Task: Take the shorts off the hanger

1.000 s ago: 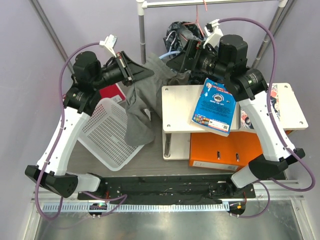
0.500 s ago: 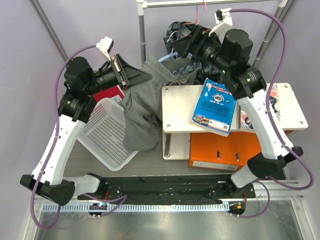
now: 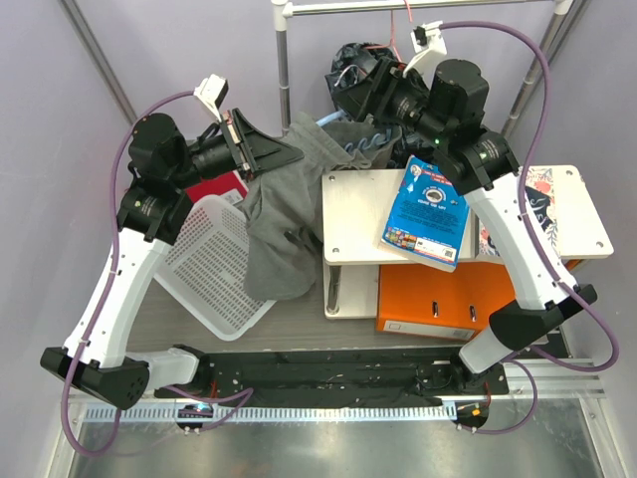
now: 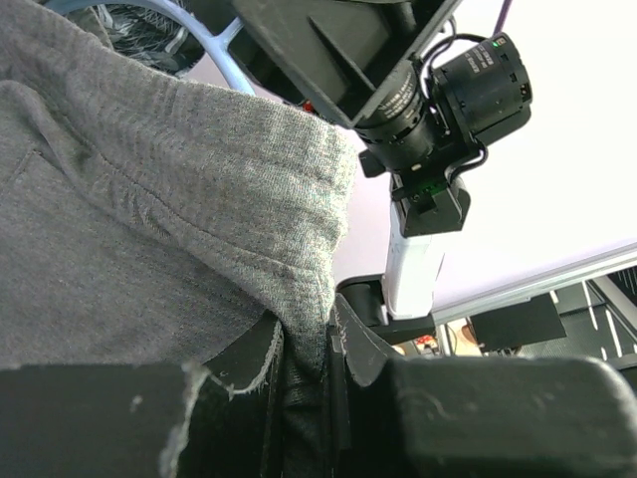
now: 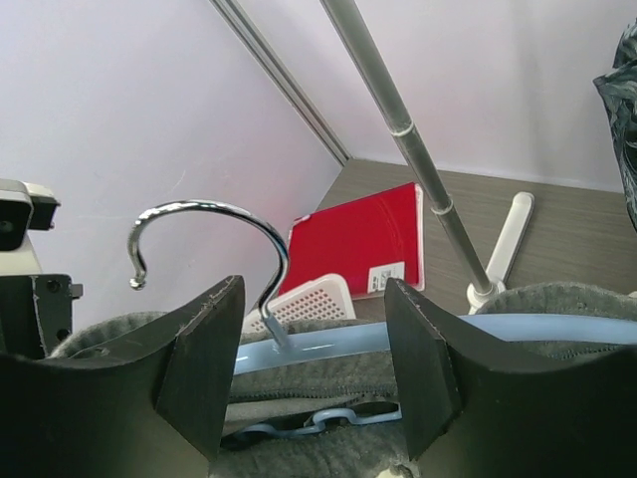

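Tight at the far end: post (image 3: 284, 80) on the left, shelf (image 3: 348, 214) on the right. Since a second ago my right fingers (image 5: 199, 378) have pushed farther in and narrowed, yet stand spread about the blue hanger (image 5: 328, 344). A black plastic bag hangs just beyond them, below the pink hanger (image 3: 406, 22). My left fingers (image 4: 100, 418) pinch the grey garment (image 3: 284, 229).

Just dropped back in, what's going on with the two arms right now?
The left gripper has its fingers shut on an edge of the grey garment. The right gripper is open, its fingers either side of the light-blue hanger, just below its chrome hook. A black plastic bag hangs behind on the pink hanger, in neither gripper.
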Controlling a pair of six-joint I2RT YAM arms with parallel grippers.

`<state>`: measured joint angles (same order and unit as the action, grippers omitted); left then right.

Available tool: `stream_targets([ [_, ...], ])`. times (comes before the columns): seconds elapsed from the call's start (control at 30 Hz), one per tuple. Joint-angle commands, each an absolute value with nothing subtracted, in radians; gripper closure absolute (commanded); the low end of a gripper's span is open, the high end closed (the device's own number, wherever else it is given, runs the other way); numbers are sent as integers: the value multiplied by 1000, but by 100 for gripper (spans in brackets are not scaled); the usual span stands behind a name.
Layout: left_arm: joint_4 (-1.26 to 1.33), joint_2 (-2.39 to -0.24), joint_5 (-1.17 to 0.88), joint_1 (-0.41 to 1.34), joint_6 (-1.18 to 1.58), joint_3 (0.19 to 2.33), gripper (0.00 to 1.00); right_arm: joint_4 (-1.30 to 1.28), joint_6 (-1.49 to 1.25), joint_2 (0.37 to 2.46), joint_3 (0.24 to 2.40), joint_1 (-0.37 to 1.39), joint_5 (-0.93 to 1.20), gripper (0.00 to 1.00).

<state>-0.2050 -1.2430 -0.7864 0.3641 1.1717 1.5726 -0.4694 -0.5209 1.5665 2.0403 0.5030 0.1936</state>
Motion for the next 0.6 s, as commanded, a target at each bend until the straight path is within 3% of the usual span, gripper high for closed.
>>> stream_targets([
  [0.0,-54,-1221,-836,360,1189,1611,100,-413,-488,1552,2033,506,216,38],
  [0.33,-32,-1235,-835,359,1204,1611,100,-348,-483,1552,2006,508,264,56],
  [0.43,-35,-1236,-831,359,1203,1609,100,-334,-489,1546,1996,508,267,67],
  [0.53,-96,-1233,-815,360,1177,1612,100,-304,-511,1540,1985,512,270,82],
  [0.57,-133,-1233,-780,359,1158,1615,100,-289,-512,1533,1983,512,267,93],
])
